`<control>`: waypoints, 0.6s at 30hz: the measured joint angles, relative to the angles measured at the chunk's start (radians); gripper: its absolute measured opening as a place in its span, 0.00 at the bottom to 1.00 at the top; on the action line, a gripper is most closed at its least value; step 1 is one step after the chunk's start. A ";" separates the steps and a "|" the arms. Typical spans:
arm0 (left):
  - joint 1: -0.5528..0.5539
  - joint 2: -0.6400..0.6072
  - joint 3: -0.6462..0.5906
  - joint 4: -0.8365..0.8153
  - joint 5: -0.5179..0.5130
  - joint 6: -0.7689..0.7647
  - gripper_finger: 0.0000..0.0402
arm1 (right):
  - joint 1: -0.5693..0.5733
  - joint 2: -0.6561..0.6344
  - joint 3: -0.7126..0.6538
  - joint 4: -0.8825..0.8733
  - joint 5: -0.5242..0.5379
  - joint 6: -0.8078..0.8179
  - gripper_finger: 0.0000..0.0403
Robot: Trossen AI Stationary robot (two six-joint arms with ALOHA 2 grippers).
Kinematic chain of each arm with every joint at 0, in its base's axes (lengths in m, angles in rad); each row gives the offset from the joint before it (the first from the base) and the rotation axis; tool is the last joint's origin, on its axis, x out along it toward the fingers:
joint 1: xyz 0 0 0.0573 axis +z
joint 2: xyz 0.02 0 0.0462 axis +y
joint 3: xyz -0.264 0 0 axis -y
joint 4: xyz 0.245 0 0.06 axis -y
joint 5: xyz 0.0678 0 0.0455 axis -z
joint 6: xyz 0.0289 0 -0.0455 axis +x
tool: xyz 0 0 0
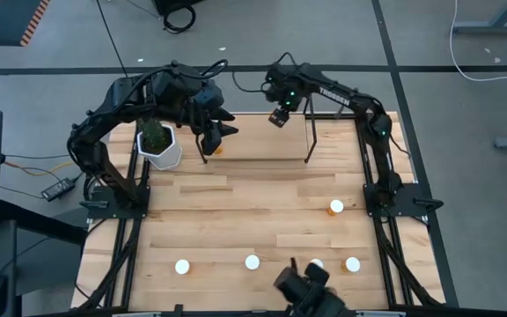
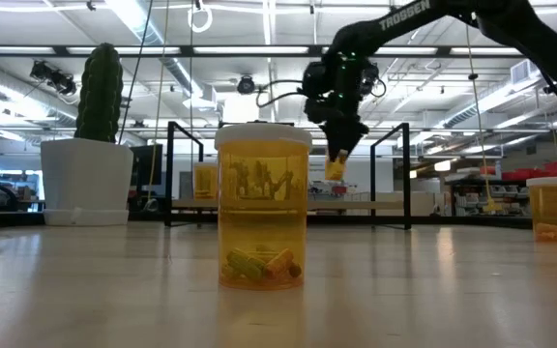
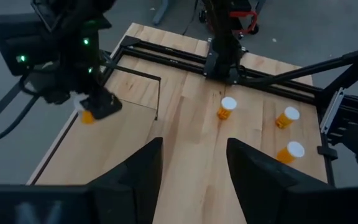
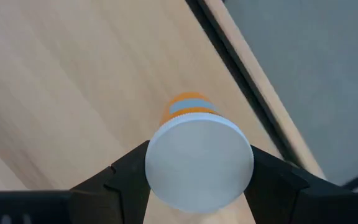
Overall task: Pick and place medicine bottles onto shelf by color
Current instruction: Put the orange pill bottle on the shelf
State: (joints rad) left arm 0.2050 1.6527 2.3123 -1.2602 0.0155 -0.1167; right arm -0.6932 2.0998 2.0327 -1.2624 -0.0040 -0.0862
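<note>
My right gripper (image 1: pixel 279 116) hangs over the far part of the table, above the shelf (image 1: pixel 262 145), and is shut on a medicine bottle (image 4: pixel 191 106) with a white cap. My left gripper (image 1: pixel 221 132) hovers open over the shelf's left end, beside the cactus pot (image 1: pixel 159 145). Below it one amber bottle (image 2: pixel 206 181) stands on the shelf board. Several white-capped bottles stand upright on the table: one (image 1: pixel 336 206) at mid-right, the others in a row near the near edge (image 1: pixel 252 261). In the left wrist view the open fingers (image 3: pixel 194 168) frame bare table. My right gripper pinches the medicine bottle by its white cap (image 4: pixel 199 162), one finger on each side of the cap's rim. The fingers come from above, pointing down. The bottle (image 2: pixel 335 169) hangs upright below them, lifted clear above the shelf board.
The white hexagonal cactus pot (image 2: pixel 85 179) stands at the shelf's left end. Black wire uprights (image 1: pixel 307 141) rise at the shelf's ends. One bottle (image 2: pixel 263 208) stands right in front of the low camera, another (image 2: pixel 556 208) at its right. Bare wood lies mid-table.
</note>
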 joint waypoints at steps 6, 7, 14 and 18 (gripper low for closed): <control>0.000 0.000 0.000 0.000 0.000 0.018 0.46 | -0.073 0.000 0.000 -0.027 -0.005 -0.199 0.56; 0.000 0.000 0.000 0.000 0.000 0.018 0.46 | -0.084 0.000 0.000 -0.029 -0.005 -0.206 0.56; 0.000 0.000 0.000 0.022 -0.006 0.018 0.44 | -0.077 -0.002 -0.032 -0.049 -0.004 -0.239 0.56; 0.001 0.000 0.000 0.049 -0.022 0.025 0.44 | -0.032 -0.002 -0.061 -0.034 0.024 -0.260 0.56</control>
State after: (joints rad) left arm 0.2058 1.6531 2.3123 -1.2109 -0.0067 -0.0913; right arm -0.7251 2.0979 1.9717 -1.2967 0.0200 -0.3458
